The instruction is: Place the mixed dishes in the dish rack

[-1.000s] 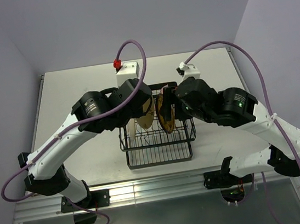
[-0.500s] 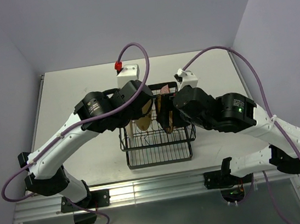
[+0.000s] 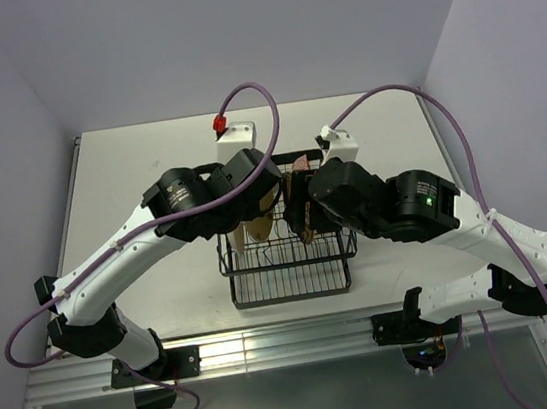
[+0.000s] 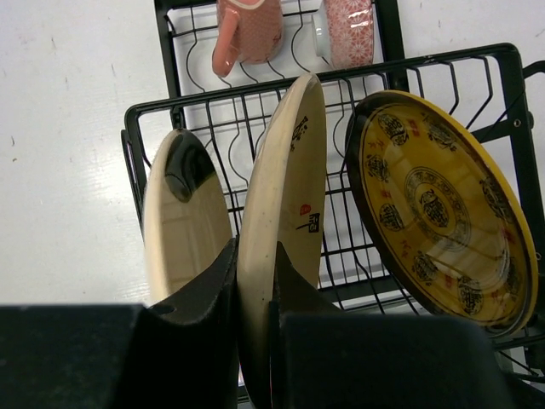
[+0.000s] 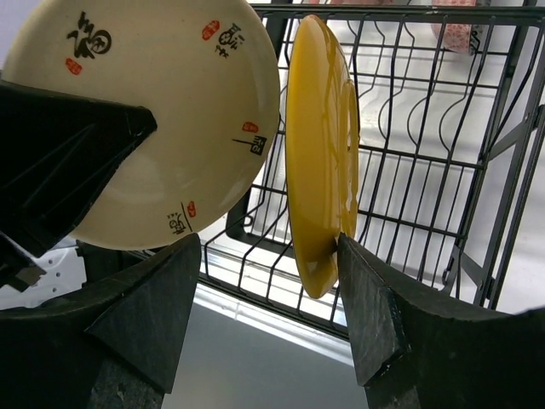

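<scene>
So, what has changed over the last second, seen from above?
The right end effector has shifted left, further over the dish rack, and stands open around the yellow patterned plate, which looks more upright. The left end effector, shut on a cream plate, has carried it slightly toward the arms' bases. The rack itself has not moved.

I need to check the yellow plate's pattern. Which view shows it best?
Left wrist view: the yellow plate faces the camera, pattern clear. The right wrist view shows it nearly edge-on; the top view shows only a sliver.
</scene>
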### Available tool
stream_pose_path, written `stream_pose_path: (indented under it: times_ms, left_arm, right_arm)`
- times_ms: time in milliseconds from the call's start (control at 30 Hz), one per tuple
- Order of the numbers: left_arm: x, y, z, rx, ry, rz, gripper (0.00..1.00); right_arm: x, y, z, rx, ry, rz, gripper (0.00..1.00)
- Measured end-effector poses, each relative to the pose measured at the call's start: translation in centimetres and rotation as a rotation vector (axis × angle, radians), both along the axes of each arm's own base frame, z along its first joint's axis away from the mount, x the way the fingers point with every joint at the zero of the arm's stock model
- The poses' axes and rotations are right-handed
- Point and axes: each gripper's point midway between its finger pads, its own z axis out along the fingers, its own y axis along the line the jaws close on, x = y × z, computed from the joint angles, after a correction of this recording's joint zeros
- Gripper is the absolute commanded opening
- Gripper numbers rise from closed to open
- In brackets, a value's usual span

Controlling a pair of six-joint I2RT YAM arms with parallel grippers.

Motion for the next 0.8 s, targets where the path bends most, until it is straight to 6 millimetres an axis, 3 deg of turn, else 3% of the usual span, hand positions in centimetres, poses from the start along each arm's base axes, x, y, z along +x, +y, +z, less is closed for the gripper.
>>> stream_pose_path:
  times_ms: [200,333,600,800]
  left_arm:
    - [0.0,-0.1,-0.8,0.019,0.014,-0.001,0.0]
    - [-0.1,-0.2,-1.0,0.022,0.019,-0.005,0.0]
    - [-0.1,-0.1,-1.3,0.033,0.024,-0.004,0.0]
    - [0.0,-0.2,-1.7,0.043,0.029,-0.004,0.0]
  right_arm:
    - [0.0,0.2,-0.2,0.004,0.001,-0.001,0.7]
    - [0.0,0.6,-0.4,0.013,0.001,0.0,0.6]
    - [0.2,1.0,-1.3,0.006,0.009,-0.026,0.53]
    - [0.4,1.0,-1.3,0.017,0.008,-0.053,0.42]
